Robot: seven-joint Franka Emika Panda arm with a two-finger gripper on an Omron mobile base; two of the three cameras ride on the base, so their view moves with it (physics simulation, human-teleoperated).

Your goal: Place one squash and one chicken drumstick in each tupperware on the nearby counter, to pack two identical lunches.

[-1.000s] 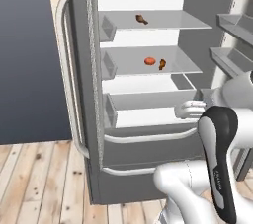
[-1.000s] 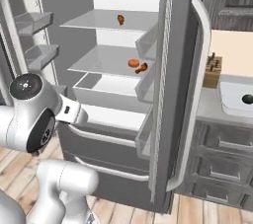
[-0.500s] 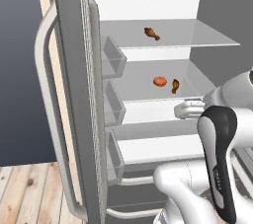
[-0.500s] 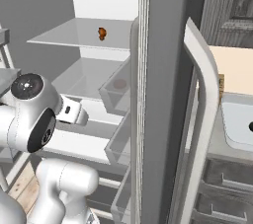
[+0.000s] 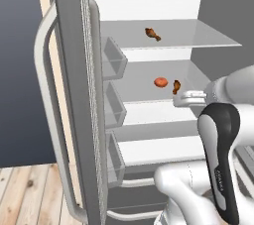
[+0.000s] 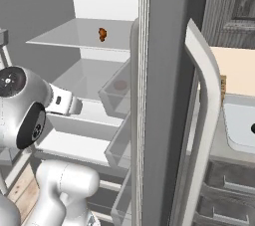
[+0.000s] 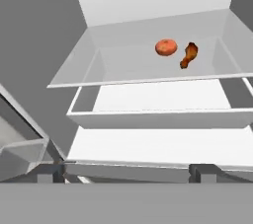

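- Squash [image 7: 166, 47], orange-red and round, sits on the middle glass shelf [image 7: 123, 65] of an open fridge, with a chicken drumstick [image 7: 188, 55] just beside it; the two look close but apart.
- Second drumstick [image 5: 153, 33] lies alone on the upper shelf [image 5: 198, 38]; seen from the right base camera it shows as a small brown shape [image 6: 102, 34] near the back wall.
- Pincer [image 7: 126, 171] is below and in front of the middle shelf, fingers wide apart and holding nothing; the hand [image 5: 190, 98] shows in the left base view, level with that shelf's front edge.
- Risk: the squash and drumstick lie so near each other that open fingers coming down on one could knock the other, rolling the squash toward the shelf's edge.
- Risk: the shelf above leaves little headroom, so a steep reach may strike its glass lip; a low, level entry looks safer.
- Risk: the drawer [image 7: 158, 117] under the shelf could catch the wrist on the way in.
- Risk: the fridge door [image 5: 74, 95] with its bins [image 5: 113, 60] stands close on the left, narrowing the room to swing a loaded arm out.
- Risk: a round squash may slip from a shallow pinch.
- Nothing has been packed yet, judging by the food on the shelves.
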